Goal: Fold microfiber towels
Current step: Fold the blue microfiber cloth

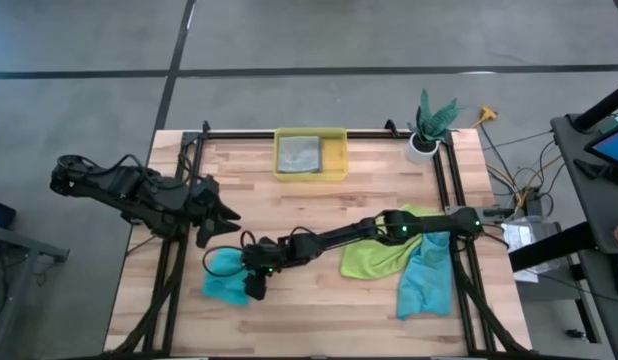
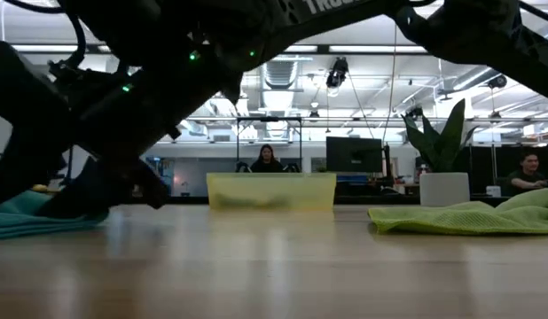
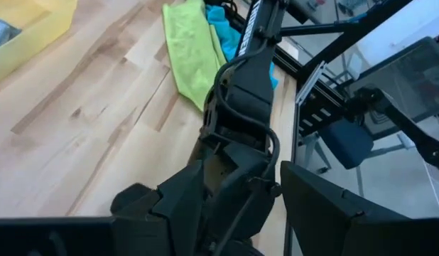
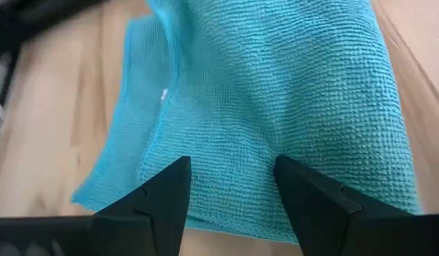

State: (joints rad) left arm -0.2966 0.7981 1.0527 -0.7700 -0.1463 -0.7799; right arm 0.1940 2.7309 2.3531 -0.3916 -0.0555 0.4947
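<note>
right gripper (image 4: 230, 188) hangs just over the teal towel (image 1: 225, 277) at the front left of the table, fingers closed on the cloth, part open around it. the right arm reaches across the table from the right side. left gripper (image 1: 221, 222) sits near the left edge just behind that towel, fingers spread, holding nothing, looks like it's waiting.

risks, my read: the towel is bunched, with a layer already lapped over, so this pinch could hold two layers and drag the whole thing instead of lifting one edge. it lies near the front left corner, so a pull outward might slide it off the table. the two grippers are close together, so a clash is possible if both move in. the right arm passes over the green towel (image 1: 374, 258), and a low sweep could snag it.

other towels: the green one lies at right of centre with a second teal towel (image 1: 426, 282) partly over it near the right edge. a grey cloth (image 1: 300, 154) is in the yellow bin (image 1: 338, 152) at the back centre.

surface: light wood table (image 1: 309, 210) with a black frame, and a potted plant (image 1: 429, 128) at the back right corner. the room is an open workspace with monitors, ceiling lights and people seated far back in the low view.
</note>
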